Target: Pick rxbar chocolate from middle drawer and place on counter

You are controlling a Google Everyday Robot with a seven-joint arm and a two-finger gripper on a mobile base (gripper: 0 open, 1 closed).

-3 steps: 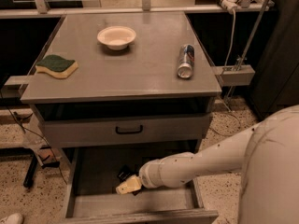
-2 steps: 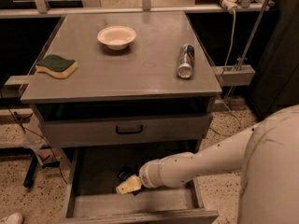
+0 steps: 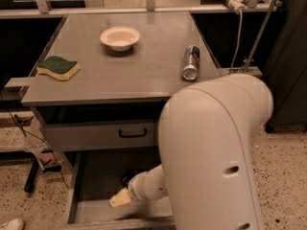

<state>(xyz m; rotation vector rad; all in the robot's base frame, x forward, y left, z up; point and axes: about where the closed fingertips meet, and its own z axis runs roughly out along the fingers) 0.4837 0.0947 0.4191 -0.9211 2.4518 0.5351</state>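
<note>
Moved since a second ago: my big arm link (image 3: pixel 216 152) is swinging into the foreground and is now covering the right half of the open drawer. My gripper (image 3: pixel 120 198) is sitting a little nearer the drawer's front left than it was.

Item, gripper: hanging low inside the middle drawer (image 3: pixel 93 176), just above its floor. Whether it is apart or together I cannot tell.

Item, rxbar chocolate (image 3: pixel 128 177): a small dark shape, mostly hidden, lying on the drawer floor just beyond my gripper. I am judging it not yet lifted.

Risks:
- Closing from here could be missing the bar, since my gripper is sitting in front of it rather than over it.
- A flat wrapper on a flat floor could be sliding away or getting pinned beneath me.
- On the way up, my arm could be striking the closed drawer front (image 3: pixel 100 134) and its black handle (image 3: pixel 132 133) directly overhead, or the counter's front edge.

Item, counter (image 3: pixel 144 75): waiting as the drop place.
- Sponge (image 3: pixel 58 67) is lying at the left edge.
- Can (image 3: pixel 191 62) is lying on its side near the right edge and could be rolling if I am nudging it.
- Bowl (image 3: pixel 120 37) is standing toward the far edge.
</note>
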